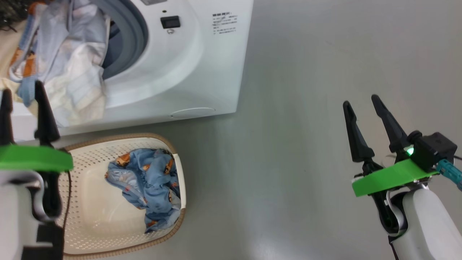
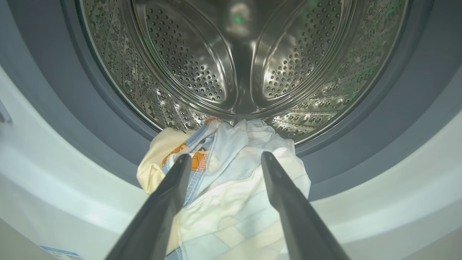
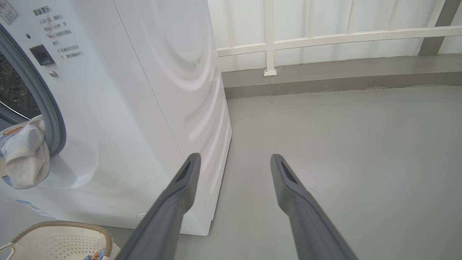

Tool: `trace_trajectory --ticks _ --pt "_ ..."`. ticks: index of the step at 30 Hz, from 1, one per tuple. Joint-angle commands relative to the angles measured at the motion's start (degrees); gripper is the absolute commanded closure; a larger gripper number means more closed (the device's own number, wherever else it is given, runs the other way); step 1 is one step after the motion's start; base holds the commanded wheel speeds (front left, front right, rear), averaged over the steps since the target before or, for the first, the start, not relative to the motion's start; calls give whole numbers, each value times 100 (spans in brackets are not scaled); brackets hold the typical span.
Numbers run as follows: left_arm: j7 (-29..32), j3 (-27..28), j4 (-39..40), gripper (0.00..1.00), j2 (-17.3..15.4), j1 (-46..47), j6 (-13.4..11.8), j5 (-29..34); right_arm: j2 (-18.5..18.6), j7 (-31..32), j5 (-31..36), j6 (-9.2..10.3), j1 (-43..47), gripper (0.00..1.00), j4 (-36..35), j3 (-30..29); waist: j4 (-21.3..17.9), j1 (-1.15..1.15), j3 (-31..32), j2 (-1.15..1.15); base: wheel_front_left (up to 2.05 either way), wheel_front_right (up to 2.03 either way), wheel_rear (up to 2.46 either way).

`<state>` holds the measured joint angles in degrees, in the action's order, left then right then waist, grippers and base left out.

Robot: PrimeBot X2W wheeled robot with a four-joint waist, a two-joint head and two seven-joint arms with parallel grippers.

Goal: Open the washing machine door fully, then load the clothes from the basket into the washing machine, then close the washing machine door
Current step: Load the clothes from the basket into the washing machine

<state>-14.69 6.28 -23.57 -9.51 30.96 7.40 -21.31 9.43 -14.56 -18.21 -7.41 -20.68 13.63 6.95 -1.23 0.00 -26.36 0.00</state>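
- clothes (image 1: 72, 65) hang half out of the washing machine (image 1: 202, 65) in head view, likely to slide off; blue garment (image 1: 151, 180) lies in the basket (image 1: 94, 209).
- left wrist view: left claw (image 2: 226, 156) spread, empty, facing them; closing now could trap cloth.
- right wrist view: right claw (image 3: 235, 156) spread above floor (image 3: 343, 144).

Cropped by the head view's top and left edges: washing machine (image 1: 202, 72) and draped clothes (image 1: 72, 54). Too small to read: printed text (image 1: 224, 23) on its front. Masked by the left hand (image 1: 22, 88) and forearm: left part of basket (image 1: 94, 220). Cropped at the left wrist view's bottom edge: blue sticker (image 2: 59, 253).
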Motion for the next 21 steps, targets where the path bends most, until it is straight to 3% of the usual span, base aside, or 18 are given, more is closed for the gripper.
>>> trace_trajectory --ticks 1,21 --pt "-30 178 175 0 -205 -131 9 83 28 -44 4 -8 167 0 -108 89 46 0 48 0 0 0 0" --pt "-30 534 1350 0 138 -1805 9 157 139 -44 -44 -8 395 0 -84 55 229 0 303 0 0 0 0"
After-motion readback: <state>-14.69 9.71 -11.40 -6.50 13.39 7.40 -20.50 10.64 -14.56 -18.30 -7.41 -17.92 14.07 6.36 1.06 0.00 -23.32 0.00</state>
